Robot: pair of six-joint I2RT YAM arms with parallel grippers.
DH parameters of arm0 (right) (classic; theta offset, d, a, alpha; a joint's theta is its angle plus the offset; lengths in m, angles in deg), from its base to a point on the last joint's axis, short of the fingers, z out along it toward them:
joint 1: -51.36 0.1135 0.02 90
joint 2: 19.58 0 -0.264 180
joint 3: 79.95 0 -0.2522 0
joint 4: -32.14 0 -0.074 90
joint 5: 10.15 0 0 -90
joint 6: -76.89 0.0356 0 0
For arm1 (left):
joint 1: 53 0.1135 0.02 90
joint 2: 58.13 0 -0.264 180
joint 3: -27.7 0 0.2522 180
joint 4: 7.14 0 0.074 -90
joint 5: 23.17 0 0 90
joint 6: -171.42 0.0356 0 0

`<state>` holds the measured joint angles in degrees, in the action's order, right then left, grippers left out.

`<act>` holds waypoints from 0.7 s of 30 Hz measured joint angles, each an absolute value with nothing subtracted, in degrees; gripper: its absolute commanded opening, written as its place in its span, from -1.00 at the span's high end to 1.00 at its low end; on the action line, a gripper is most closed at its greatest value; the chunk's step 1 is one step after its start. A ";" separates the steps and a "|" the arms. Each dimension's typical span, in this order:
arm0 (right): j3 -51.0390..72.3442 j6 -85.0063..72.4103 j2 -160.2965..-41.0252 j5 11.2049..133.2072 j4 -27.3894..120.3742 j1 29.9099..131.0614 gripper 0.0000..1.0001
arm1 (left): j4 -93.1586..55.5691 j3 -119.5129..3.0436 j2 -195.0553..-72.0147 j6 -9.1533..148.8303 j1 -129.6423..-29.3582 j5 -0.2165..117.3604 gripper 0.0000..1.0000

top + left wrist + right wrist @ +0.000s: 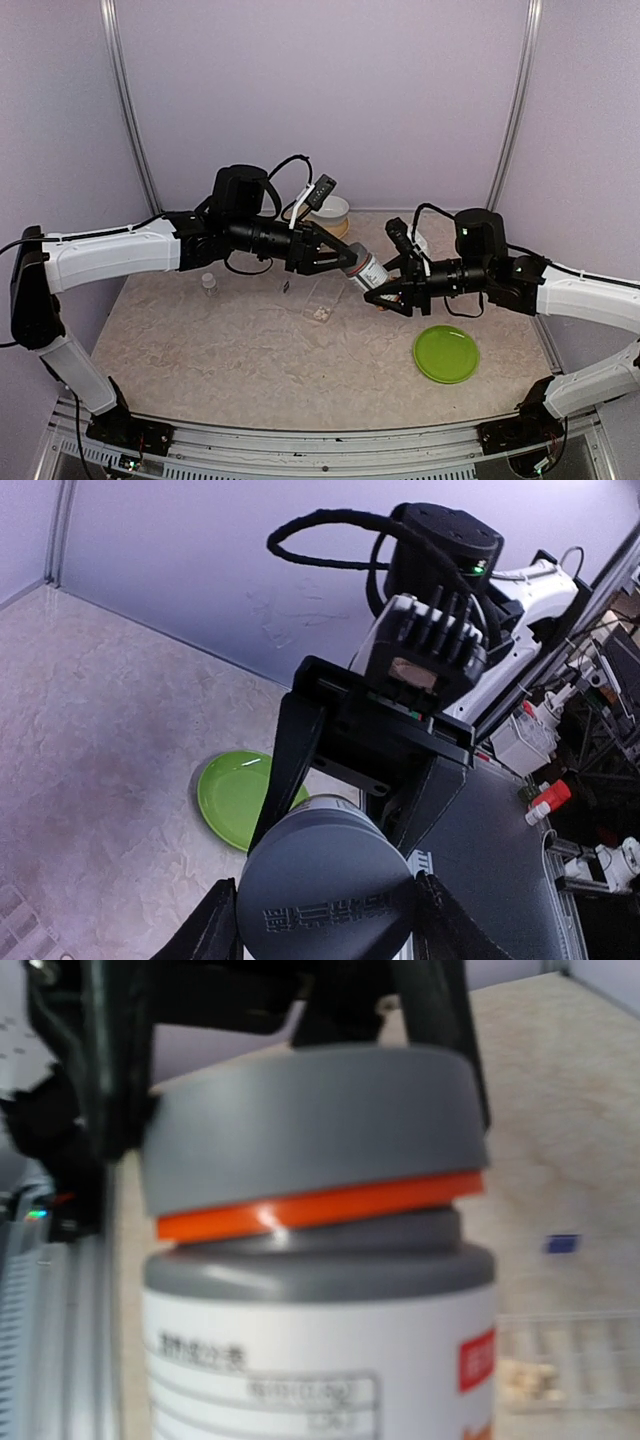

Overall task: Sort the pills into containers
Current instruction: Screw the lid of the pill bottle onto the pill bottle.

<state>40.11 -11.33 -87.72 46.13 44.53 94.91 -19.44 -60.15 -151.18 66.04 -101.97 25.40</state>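
Observation:
A white pill bottle (368,270) with a grey cap (355,262) is held in the air between both arms. My left gripper (343,262) is shut on the cap, whose embossed top (325,885) fills the left wrist view between my fingers. My right gripper (385,290) is shut on the bottle's body (320,1360). The cap (310,1130) sits a little tilted above an orange ring (320,1207). The clear pill box (323,298) lies on the table below, with whitish pills (321,314) in one end compartment. Box (575,1355) and pills (525,1380) also show in the right wrist view.
A green plate (446,353) lies at the front right. A white bowl on a tan plate (328,212) stands at the back. A small clear vial (209,284) stands left of the box, with a small dark chip (287,287) between them.

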 measured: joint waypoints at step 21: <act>37.05 -3.92 -88.00 32.34 45.25 95.76 0.62 | -20.12 -54.88 -145.74 80.53 -100.90 15.35 -0.98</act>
